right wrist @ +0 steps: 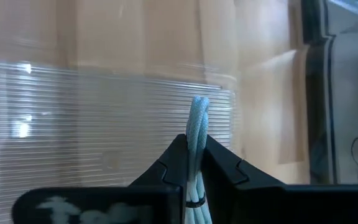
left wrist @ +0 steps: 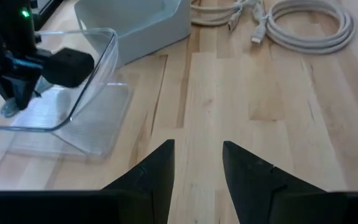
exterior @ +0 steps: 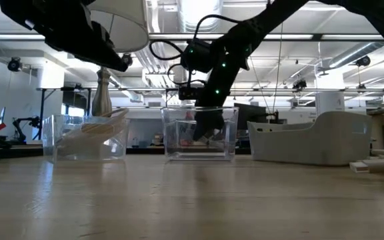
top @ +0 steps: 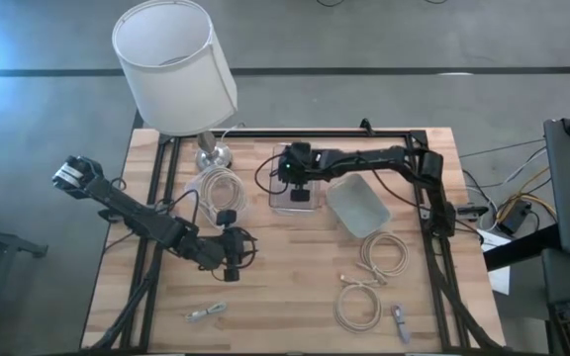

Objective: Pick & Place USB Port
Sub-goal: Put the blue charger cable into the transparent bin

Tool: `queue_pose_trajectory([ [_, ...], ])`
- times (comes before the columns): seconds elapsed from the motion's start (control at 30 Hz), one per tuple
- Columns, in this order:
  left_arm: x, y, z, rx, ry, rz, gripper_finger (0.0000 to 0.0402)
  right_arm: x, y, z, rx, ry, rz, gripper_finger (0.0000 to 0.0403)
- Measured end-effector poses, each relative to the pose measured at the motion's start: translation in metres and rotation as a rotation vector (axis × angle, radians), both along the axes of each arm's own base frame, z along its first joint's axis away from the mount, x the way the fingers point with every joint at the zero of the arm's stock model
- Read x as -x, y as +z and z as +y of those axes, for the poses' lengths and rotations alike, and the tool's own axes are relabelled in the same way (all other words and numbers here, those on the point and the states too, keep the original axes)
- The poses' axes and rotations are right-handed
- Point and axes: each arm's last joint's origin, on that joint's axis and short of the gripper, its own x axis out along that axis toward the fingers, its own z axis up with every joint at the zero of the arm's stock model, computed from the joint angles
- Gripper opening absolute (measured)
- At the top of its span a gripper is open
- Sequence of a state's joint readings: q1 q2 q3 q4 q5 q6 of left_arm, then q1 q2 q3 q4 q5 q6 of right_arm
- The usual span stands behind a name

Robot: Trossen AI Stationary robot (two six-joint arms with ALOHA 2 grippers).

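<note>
My right gripper [top: 300, 191] reaches down into a clear plastic box [top: 295, 206] at the table's middle far side and is shut on a pale blue braided cable bundle [right wrist: 198, 118]. The low view shows its fingers [exterior: 204, 127] inside the box walls [exterior: 179, 133]. My left gripper [left wrist: 197, 155] is open and hovers over bare wood nearer the front [top: 231, 252], touching nothing. A small purple-grey USB stick [top: 401, 322] lies flat near the front right edge. My right gripper pinches the folded blue cable bundle [right wrist: 197, 134] between its two fingers, several strands side by side. The fingers point down into the clear box from above. A looped end [right wrist: 199, 104] sticks out past the fingertips toward the ribbed box floor; whether it touches the floor, I cannot tell.
A second clear box [top: 216, 186] with a coiled white cable stands left of the first, beside a lamp [top: 176, 64]. A pale grey bin [top: 357, 205] sits to the right. White cable coils [top: 384, 252] [top: 359, 305] and a small cable [top: 206, 311] lie toward the front.
</note>
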State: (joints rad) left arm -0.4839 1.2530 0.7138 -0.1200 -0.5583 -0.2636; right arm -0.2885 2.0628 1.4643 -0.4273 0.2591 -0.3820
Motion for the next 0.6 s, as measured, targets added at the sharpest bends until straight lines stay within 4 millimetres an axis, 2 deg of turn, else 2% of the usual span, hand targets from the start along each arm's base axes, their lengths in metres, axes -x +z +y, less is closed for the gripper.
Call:
queue_pose_trajectory([
  [0.4, -0.001, 0.001, 0.000, 0.006, 0.001, -0.013, 0.0140, 0.006, 0.000, -0.019, -0.025, -0.093, -0.022, 0.0087],
  [0.6, -0.001, 0.001, 0.000, 0.005, 0.001, -0.013, 0.0140, 0.007, -0.001, -0.019, -0.021, -0.079, -0.016, 0.0116],
])
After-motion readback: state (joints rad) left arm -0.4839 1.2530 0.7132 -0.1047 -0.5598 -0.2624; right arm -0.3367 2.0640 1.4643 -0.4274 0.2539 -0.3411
